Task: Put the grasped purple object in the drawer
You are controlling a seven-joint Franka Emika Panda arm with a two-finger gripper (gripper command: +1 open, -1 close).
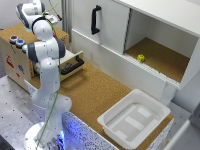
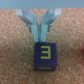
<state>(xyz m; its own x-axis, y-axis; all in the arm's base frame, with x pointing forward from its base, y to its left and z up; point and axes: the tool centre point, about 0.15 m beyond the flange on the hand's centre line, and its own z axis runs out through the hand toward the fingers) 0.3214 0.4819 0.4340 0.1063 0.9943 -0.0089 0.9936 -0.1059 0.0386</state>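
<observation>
Tool (image 2: 42, 36) is seen in the wrist view with its pale blue fingers (image 2: 36, 27) drawn close together above a dark purple cube (image 2: 45, 55). The fingertips only seem to meet the cube's upper edge from this angle, but the cube is not clamped. A yellow "3" is printed on the cube's visible face. Cork-textured surface (image 2: 15, 65) fills the background of that view, and a red item (image 2: 82, 52) is cut off at the frame edge beside the cube.

In the exterior view, the white arm (image 1: 47, 55) stands at the left, its upper links reaching back over the brown cork box (image 1: 15, 62). The tool and cube are hidden there by the arm's own links. The drawer (image 1: 70, 62) is pulled open from the box's right face, black bar handle (image 1: 73, 66) facing the cork bench (image 1: 95, 92). Red and blue round items (image 1: 16, 40) sit on the box top, at its left part.

Further right, a white plastic tub (image 1: 132, 120) rests on the bench's near right part. A white cabinet (image 1: 150, 35) stands at the far side, with a vertical black handle (image 1: 95, 20) on its door. A small yellow-green object (image 1: 141, 58) lies in the cabinet's open compartment.
</observation>
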